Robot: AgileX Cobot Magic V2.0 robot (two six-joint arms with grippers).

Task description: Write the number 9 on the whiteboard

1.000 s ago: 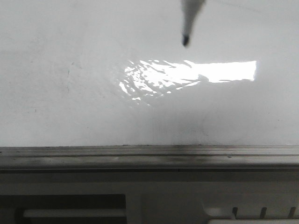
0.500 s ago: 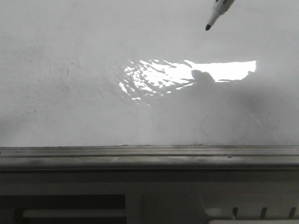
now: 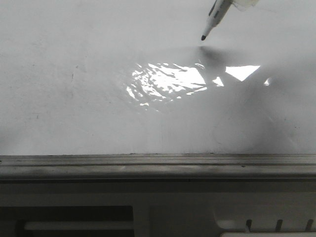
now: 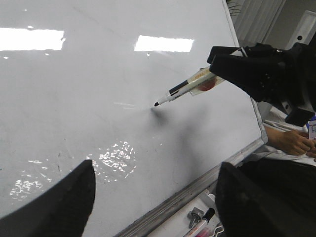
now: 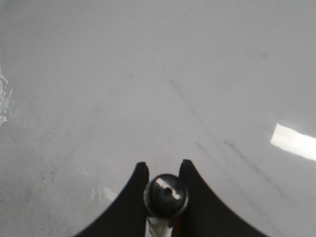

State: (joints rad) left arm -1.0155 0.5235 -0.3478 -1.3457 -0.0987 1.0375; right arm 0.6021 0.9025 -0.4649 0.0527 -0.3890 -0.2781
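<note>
From the front, my marker (image 3: 215, 19) slanted down at the whiteboard, right of centre in view, its tip just off the gloss. My left pincer (image 4: 153, 197) stood spread, holding nothing. My right pincer (image 5: 165, 174) pinched the marker; no number 9 showed.

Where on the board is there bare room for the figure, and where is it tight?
The whiteboard is unmarked left of and below the marker tip, down to the bottom rail. It is tight only around the right gripper; spare pens lie below the rail.
</note>
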